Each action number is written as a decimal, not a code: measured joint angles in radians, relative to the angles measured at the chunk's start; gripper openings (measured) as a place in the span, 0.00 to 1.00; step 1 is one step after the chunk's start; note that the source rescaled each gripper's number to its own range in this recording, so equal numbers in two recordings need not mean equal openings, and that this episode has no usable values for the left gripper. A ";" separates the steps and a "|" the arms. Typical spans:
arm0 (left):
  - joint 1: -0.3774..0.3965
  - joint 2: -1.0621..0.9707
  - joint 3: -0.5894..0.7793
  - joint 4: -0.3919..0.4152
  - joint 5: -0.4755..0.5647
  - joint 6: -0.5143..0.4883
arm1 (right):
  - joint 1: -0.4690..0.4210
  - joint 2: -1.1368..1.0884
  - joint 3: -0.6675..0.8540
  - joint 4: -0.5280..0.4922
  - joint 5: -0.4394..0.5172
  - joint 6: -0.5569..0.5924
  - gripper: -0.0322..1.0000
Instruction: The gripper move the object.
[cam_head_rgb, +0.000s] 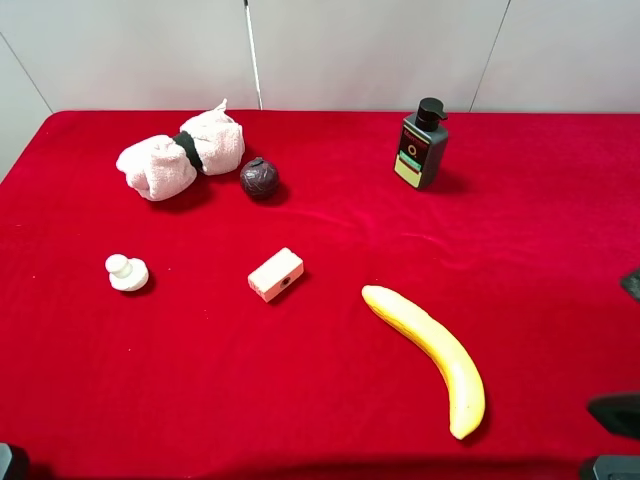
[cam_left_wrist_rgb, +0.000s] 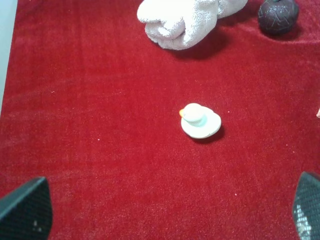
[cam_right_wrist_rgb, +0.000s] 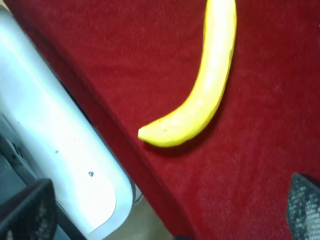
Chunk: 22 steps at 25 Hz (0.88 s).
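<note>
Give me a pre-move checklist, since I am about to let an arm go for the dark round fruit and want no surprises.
1. Dark round fruit in sight and uncovered: ok.
2. Space around it: not ok, the rolled towel lies close beside it, touching or not cannot be told.
3. Left gripper open and empty: ok, fingertips wide apart at the view's edges.
4. Right gripper open and empty: ok, over the table edge near the banana.
5. Left approach path: cannot tell, the small white duck-like piece lies between gripper and fruit.
</note>
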 joint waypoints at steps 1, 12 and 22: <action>0.000 0.000 0.000 0.000 0.000 0.000 | 0.000 -0.028 0.016 -0.001 0.000 0.002 1.00; 0.000 0.000 0.000 0.000 0.000 0.000 | 0.006 -0.247 0.179 -0.072 -0.170 0.112 1.00; 0.000 0.000 0.000 0.000 0.000 0.000 | -0.022 -0.430 0.188 -0.186 -0.194 0.247 1.00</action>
